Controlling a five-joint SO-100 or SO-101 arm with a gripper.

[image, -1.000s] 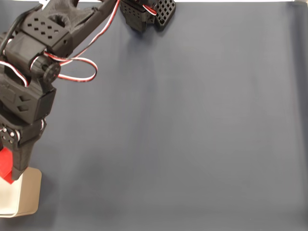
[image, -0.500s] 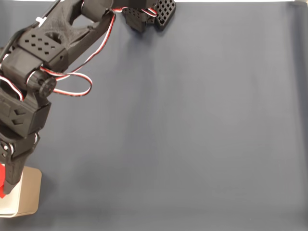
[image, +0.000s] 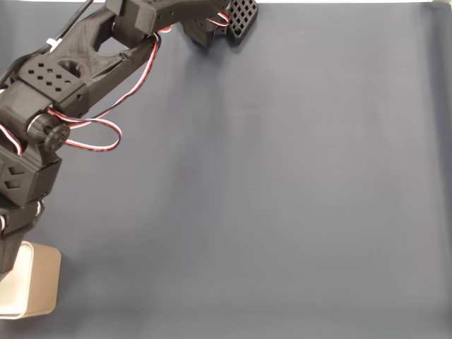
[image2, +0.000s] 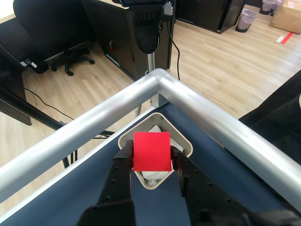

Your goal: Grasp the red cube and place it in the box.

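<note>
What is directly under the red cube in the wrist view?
The box lies under the red cube, which the gripper holds. Its white interior partly shows; the cube covers the rest.

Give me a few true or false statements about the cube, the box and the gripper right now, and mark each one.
1. The gripper holds the red cube between its fingers. True.
2. In the wrist view, the cube lies on the blue mat beside the box. False: it is held in the gripper, in front of the box's opening.
3. In the fixed view, the box sits at the lower left corner of the mat. True.
4. The box is dark green. False: it is beige with a pale inside.
5. The gripper is open and empty. False: it is shut on the cube.
</note>
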